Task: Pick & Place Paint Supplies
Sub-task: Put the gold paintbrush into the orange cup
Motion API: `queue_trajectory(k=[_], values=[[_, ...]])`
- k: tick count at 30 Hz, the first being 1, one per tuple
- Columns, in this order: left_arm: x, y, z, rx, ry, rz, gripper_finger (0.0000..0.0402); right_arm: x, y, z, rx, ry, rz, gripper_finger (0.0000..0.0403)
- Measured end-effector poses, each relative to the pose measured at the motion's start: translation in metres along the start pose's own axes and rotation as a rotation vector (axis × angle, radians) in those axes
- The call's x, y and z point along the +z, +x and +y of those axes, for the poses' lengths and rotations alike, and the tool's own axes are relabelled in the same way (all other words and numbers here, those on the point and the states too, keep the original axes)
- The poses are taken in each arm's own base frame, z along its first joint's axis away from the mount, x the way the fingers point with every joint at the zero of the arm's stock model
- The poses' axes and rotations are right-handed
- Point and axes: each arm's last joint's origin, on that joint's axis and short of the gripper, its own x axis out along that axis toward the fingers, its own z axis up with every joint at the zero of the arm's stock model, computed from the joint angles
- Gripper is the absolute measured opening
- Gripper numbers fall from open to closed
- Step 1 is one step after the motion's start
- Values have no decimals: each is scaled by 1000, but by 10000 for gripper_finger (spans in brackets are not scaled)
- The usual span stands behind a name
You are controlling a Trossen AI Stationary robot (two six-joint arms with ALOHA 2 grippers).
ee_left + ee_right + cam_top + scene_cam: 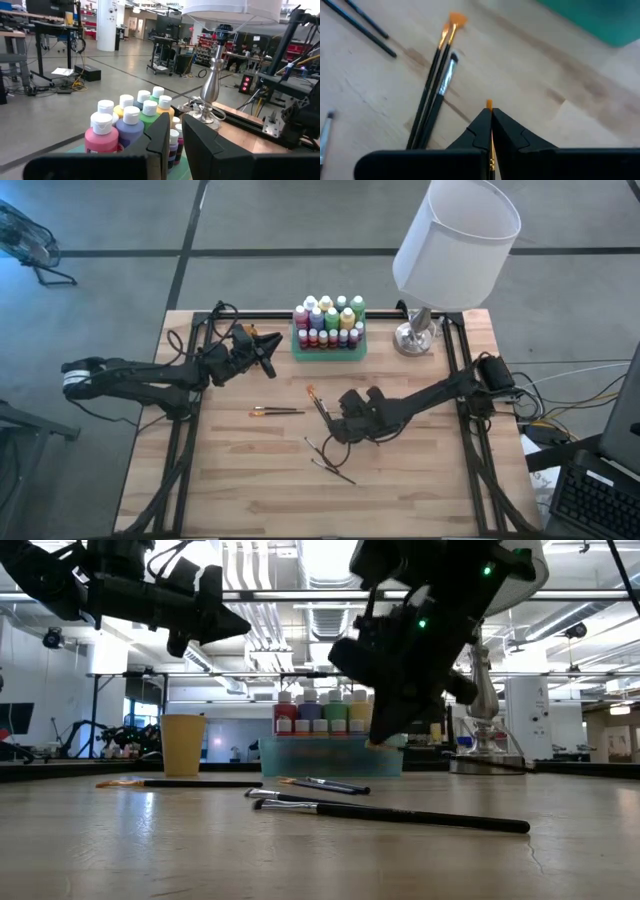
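The right gripper point(491, 131) had its jaws pressed together on a thin paintbrush point(490, 107) whose orange tip stuck out just past the fingertips. In the high view this gripper point(330, 423) sat near the table's centre, with the held brush point(317, 402) angled toward 11 o'clock. Just off the tip, three brushes point(436, 85) lay side by side on the wood; in the high view they point(277, 411) lay at 9 o'clock from the gripper. Two more brushes point(330, 462) lay at 6 o'clock from it.

The left gripper point(176, 131) had its jaws narrowed to a thin slit with nothing visible between them. It hovered point(268, 352) above the table, at 9 o'clock from the green tray point(329, 351), apart from it. The paint bottles point(328, 320) stood packed upright in that tray, toward 12 o'clock of the table. A lamp point(448, 250) stood at 3 o'clock from the tray. In the low view a yellow cup point(182, 744) stood beside the tray.
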Motion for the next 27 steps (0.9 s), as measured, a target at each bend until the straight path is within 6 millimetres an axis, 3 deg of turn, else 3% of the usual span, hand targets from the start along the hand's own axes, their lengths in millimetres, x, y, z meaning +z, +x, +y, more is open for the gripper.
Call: queue_trajectory(k=[10,20,23,27], values=[[-5,0,1,1,65,46,73,12,-51,-3,31,-35,-196,8],[-4,0,-1,-47,-45,42,253,24,-89,6,150,-88,-377,8],[-3,0,-1,-53,-27,35,282,30,-94,14,214,-123,-431,8],[-3,1,-3,-95,-21,31,291,38,-101,24,317,-170,-495,8]])
